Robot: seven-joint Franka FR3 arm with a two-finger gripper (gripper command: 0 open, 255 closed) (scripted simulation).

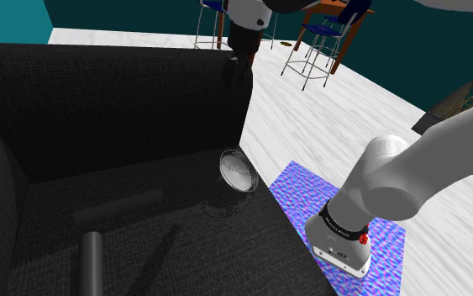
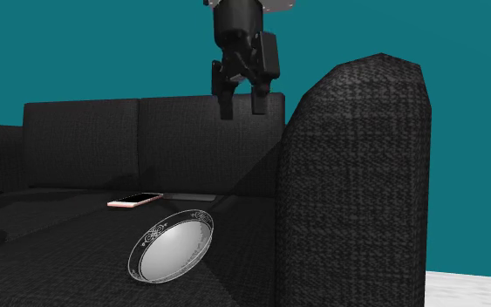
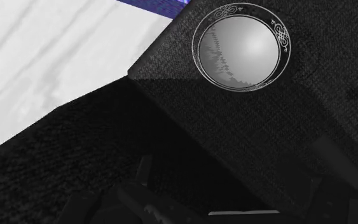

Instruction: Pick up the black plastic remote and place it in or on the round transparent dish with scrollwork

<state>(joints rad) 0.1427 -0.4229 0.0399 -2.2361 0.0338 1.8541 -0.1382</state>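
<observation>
Closest to the second exterior camera lay the round clear dish [image 2: 172,246] with scrollwork rim on the black sofa [image 2: 357,174] seat; past it I saw a pink phone [image 2: 135,200], then the black remote [image 2: 187,197] flat on the cushion, well apart from the dish. I had the gripper [image 2: 242,112] high above, fingers spread and empty.

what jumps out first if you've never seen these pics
A round clear dish with a scrollwork rim sits on the seat of a black sofa, close to the armrest. The black end effector hangs high over the sofa, fingers apart and empty. A pink-edged phone lies farther back on the seat.
</observation>
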